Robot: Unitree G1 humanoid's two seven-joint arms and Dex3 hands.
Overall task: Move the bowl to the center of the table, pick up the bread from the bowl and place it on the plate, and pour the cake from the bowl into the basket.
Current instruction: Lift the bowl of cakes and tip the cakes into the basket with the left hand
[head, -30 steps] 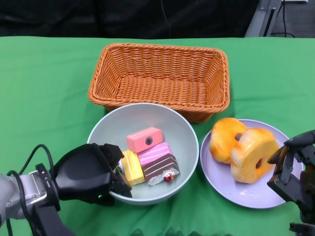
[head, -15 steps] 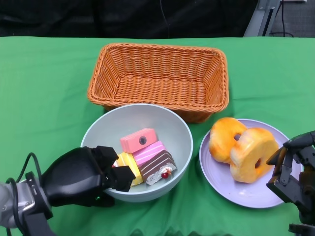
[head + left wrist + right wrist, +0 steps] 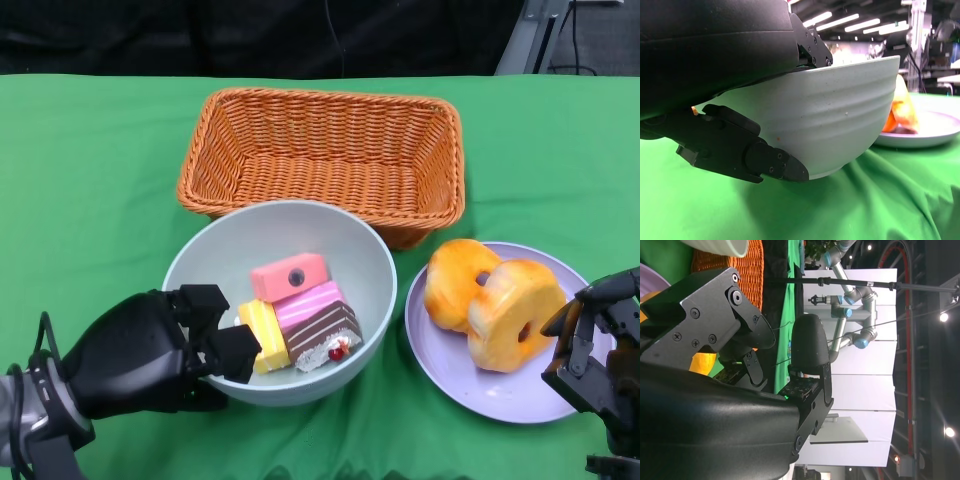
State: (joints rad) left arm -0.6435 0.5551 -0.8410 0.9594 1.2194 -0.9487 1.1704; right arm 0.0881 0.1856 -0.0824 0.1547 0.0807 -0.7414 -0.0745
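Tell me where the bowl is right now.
In the head view the bowl sits at the table's near middle, just in front of the basket and left of the plate, with the left hand gripping its near-left rim.

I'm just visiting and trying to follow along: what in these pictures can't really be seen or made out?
- Right hand: cut off by the head view's edge; its own wrist view is partly filled by its shell.
- Yellow cake: partly hidden in the head view by the left hand's fingers.
- Bowl contents: hidden in the left wrist view by its wall.
- Bread: the front piece hides part of the rear one.
- Basket: only a sliver shows in the right wrist view.
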